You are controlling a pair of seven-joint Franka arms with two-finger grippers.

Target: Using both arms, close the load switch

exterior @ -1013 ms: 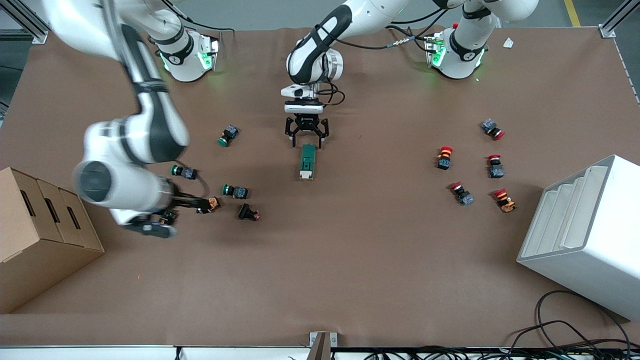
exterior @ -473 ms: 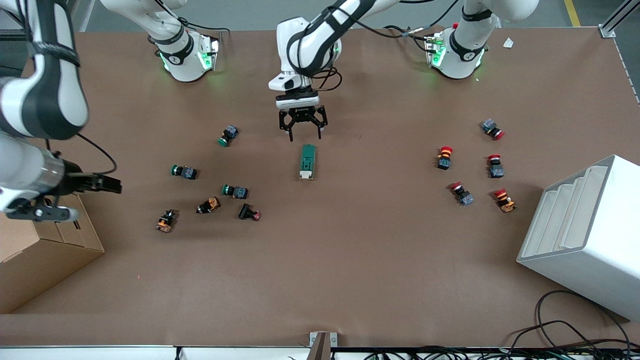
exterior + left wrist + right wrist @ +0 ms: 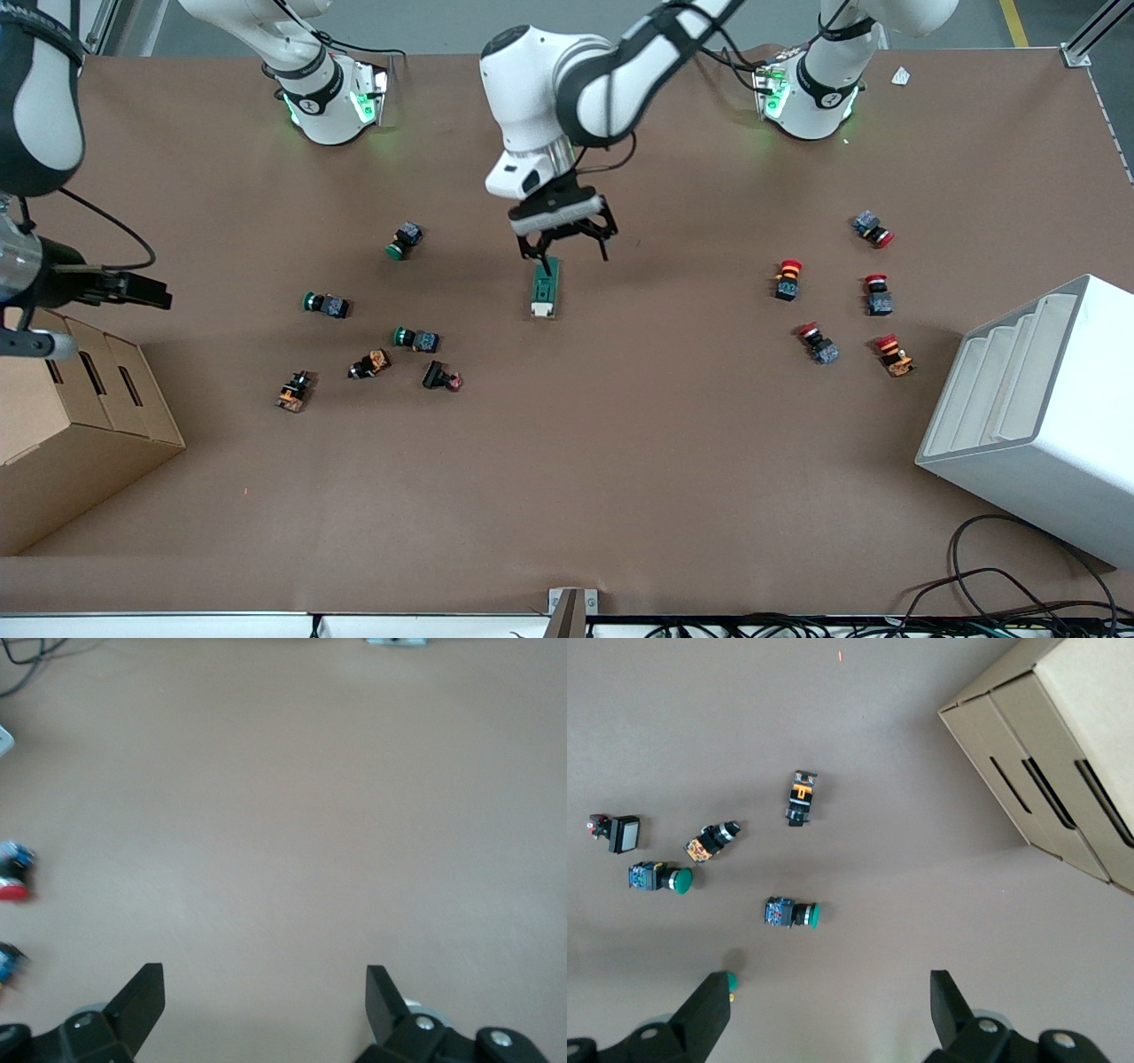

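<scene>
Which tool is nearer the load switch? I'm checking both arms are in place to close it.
Left. The left tool, open, hangs over the load switch's green end. The right tool, also open, is over bare table near the cardboard box, well away.

Load switch (image 3: 546, 290): flat on counter (image 3: 620, 461).
Left gripper (image 3: 567, 248): over its end, fingers (image 3: 542, 257) apart.
Right gripper (image 3: 133, 288): above bare table near cardboard box (image 3: 80, 416).
</scene>
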